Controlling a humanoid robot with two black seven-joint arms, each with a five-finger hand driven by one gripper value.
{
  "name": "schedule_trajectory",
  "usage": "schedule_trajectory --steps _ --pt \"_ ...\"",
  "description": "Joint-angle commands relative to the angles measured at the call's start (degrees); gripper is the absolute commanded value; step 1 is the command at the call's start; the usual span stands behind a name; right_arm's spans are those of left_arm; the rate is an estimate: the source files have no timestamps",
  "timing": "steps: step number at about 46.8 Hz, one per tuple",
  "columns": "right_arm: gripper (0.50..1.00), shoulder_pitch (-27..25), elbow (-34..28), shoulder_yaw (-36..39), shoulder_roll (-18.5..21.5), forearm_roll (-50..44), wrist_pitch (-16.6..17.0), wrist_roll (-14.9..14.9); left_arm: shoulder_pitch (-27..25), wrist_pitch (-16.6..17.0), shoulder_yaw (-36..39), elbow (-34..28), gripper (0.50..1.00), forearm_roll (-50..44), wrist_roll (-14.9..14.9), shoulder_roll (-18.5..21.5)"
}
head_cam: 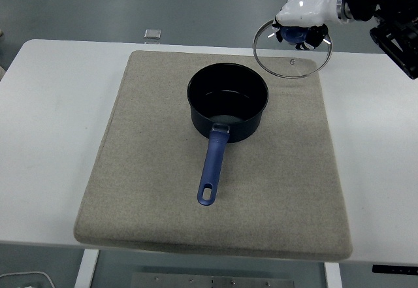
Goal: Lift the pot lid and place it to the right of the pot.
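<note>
Here the right robot hand [302, 15] — white-shelled, on a black arm entering from the picture's upper right — has its fingers clamped around the blue knob of the pot lid [293, 48]. The lid is a clear glass disc with a metal rim, carried in the air and tilted so its face turns toward the camera; a small vent hole shows through the glass near its lower edge. It hangs at about 1 o'clock from the pot [228, 102], clear of the pot's rim and apart from it, over the far right corner of the mat [157, 190].

The pot stands open and upright a little beyond the middle of the mat, dark inside and out. Its blue handle [212, 168] runs toward 6 o'clock, pointing at the near edge, with a hanging slot at its end. The mat is a beige, square-cornered pad lying flat on the white tabletop [52, 138], covering most of its middle.

At about 11 o'clock from the pot, just past the far edge of the tabletop, a small grey square object [153, 34] sits — too small to make out what it is.
</note>
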Motion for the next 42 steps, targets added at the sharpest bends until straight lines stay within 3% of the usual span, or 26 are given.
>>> schedule_trajectory --steps 1,18,42 --pt "0.5 -1.0 0.0 0.0 -0.1 0.0 -0.4 0.0 0.0 0.0 0.0 0.0 1.0 0.0 0.0 0.0" --pt "0.5 -4.3 0.1 -3.3 -1.0 0.0 -2.6 0.0 0.0 0.0 0.0 0.0 1.0 0.0 0.0 0.0" --pt "0.5 -6.4 0.4 -3.0 -0.5 0.4 -2.6 0.0 -0.1 0.0 0.0 0.0 1.0 0.0 0.0 0.0"
